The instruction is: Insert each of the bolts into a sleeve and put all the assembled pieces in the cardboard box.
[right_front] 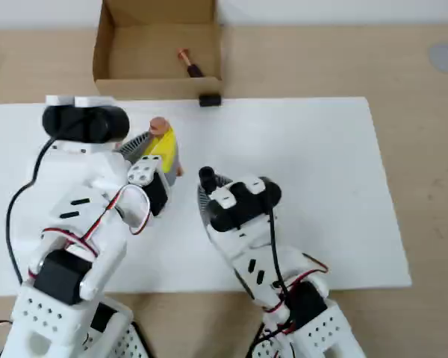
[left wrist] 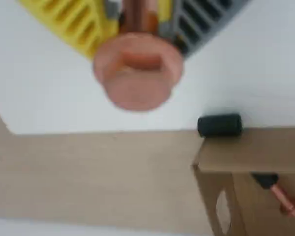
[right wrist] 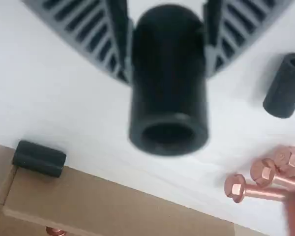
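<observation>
Copper bolt [left wrist: 137,73] pinched in the left claw [right_front: 158,145], black sleeve [right wrist: 168,83] pinched in the right claw [right_front: 207,186], both over the white mat [right_front: 321,186]; one assembled piece [right_front: 188,63] lies in the box [right_front: 157,88].

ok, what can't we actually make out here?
Right wrist view: loose bolts run off the edge and blur, count unclear.
Left wrist view: held bolt is blurred; its shank is hidden between the fingers of the left gripper.
High view: held sleeve mostly covered by the right arm.
</observation>
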`<action>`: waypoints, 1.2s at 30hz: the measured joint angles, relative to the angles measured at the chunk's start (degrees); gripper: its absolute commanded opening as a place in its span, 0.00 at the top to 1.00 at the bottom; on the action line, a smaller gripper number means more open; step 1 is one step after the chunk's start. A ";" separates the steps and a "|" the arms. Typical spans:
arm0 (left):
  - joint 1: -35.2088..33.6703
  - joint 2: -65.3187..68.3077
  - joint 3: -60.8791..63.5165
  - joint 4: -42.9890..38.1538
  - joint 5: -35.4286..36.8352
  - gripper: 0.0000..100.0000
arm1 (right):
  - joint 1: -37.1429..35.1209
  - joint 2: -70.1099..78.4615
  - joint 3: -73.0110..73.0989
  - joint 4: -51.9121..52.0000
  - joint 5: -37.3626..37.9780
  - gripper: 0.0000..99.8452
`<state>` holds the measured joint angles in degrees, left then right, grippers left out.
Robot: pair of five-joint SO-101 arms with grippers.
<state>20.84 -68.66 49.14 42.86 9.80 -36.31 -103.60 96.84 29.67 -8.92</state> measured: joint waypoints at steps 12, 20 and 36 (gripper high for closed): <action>2.55 -0.35 4.31 -8.00 -6.59 0.99 | -4.75 0.00 0.00 3.60 -2.90 0.99; 2.73 -0.35 5.80 -8.18 -6.68 0.99 | -4.75 0.00 0.00 3.60 -2.99 0.99; 5.63 -0.79 9.49 -8.62 -6.68 0.99 | -4.75 0.00 0.09 3.69 -2.99 0.99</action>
<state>26.46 -69.45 58.64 34.24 3.12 -41.05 -103.60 96.92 33.36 -11.91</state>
